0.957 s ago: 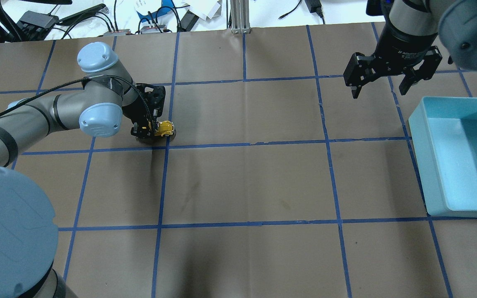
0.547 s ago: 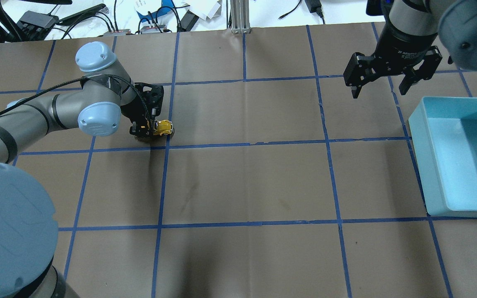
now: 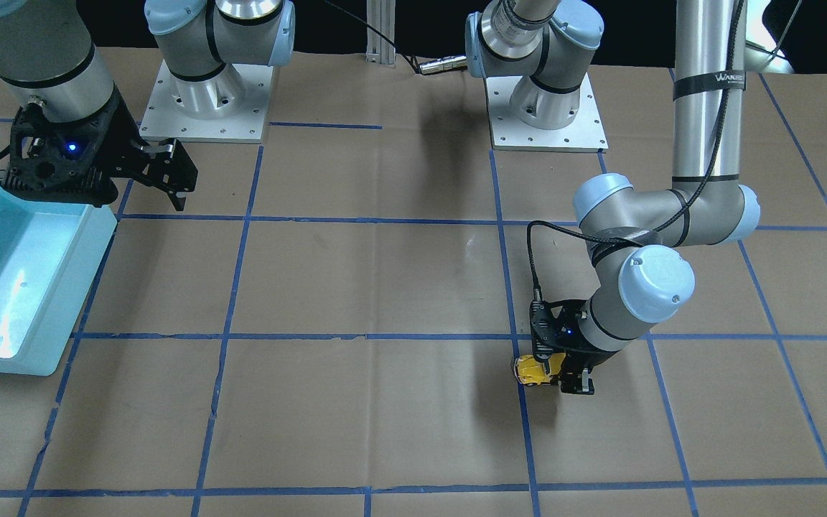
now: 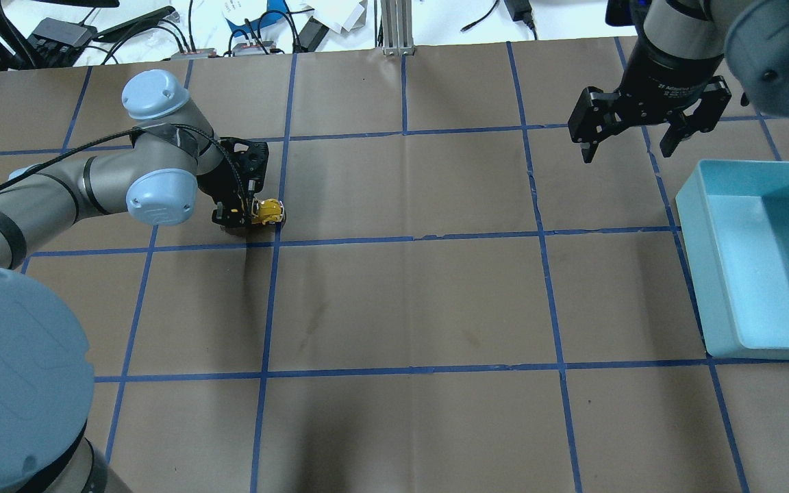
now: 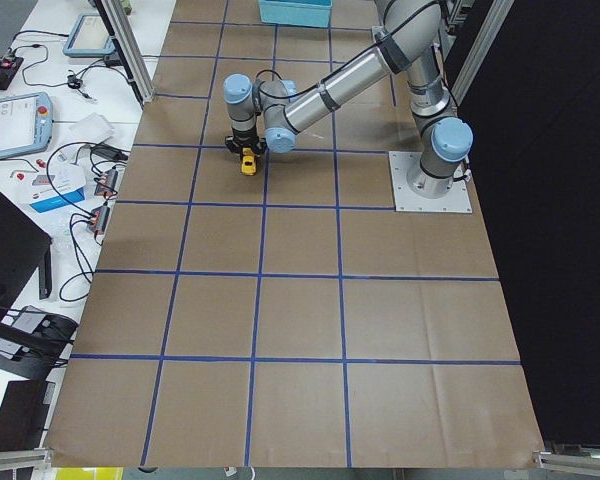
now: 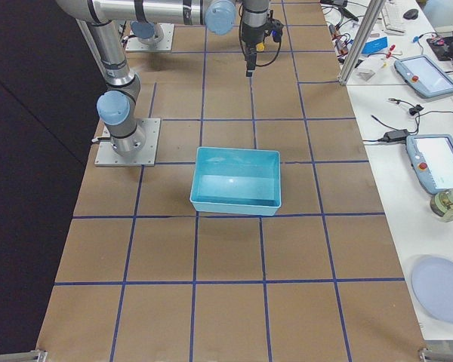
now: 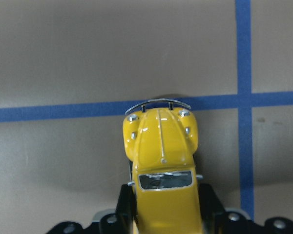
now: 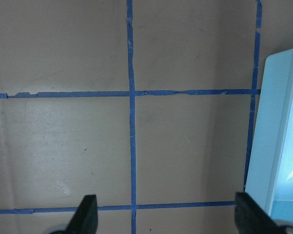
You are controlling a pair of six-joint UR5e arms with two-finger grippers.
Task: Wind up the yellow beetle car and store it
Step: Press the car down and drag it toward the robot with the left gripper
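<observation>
The yellow beetle car (image 4: 271, 209), at the table's (image 4: 408, 301) ten o'clock, is clenched in the left jaws; right jaws gape.

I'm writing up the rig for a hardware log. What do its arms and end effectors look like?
The left arm and right arm are silver-grey tubes with pale blue round joint caps; the left carries a black lettered band and a black cable. The left end effector and right end effector are black, two-fingered, each with a small blue light.
</observation>
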